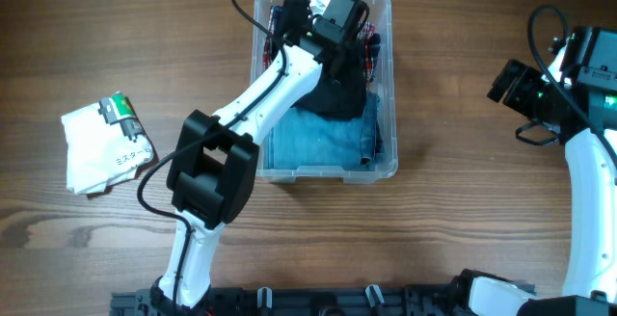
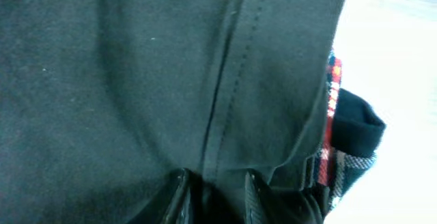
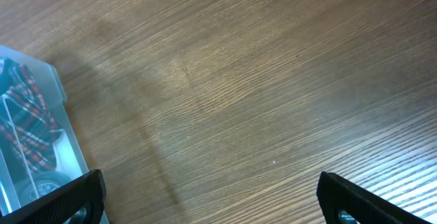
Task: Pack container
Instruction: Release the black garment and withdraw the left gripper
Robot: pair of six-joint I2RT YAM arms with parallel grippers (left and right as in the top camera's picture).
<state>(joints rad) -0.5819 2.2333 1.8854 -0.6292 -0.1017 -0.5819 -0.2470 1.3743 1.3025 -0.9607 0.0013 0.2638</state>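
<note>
Container point(image 1: 386, 167), a clear box, sits right under the left pincer point(image 2: 217, 193). That pincer is down inside it, pressed into a dark cloth point(image 2: 136, 80). Its two fingers point(image 2: 181, 197) stand close together with dark cloth between them, and I cannot tell if they pinch it. Beside it lies a red checked cloth point(image 2: 332, 94), and nearer the arm's base a blue cloth point(image 1: 318, 143). The right pincer point(image 3: 212, 183) is wide open over the bare table point(image 3: 273, 80), holding nothing, with the box off to its side. A white packet point(image 1: 101, 147) lies far from both pincers.

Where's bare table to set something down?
Widest bare table: between the container and the right arm. Also the far-left corner beyond the white bundle. Crowded: the container, full of clothes with the left gripper down in them.
</note>
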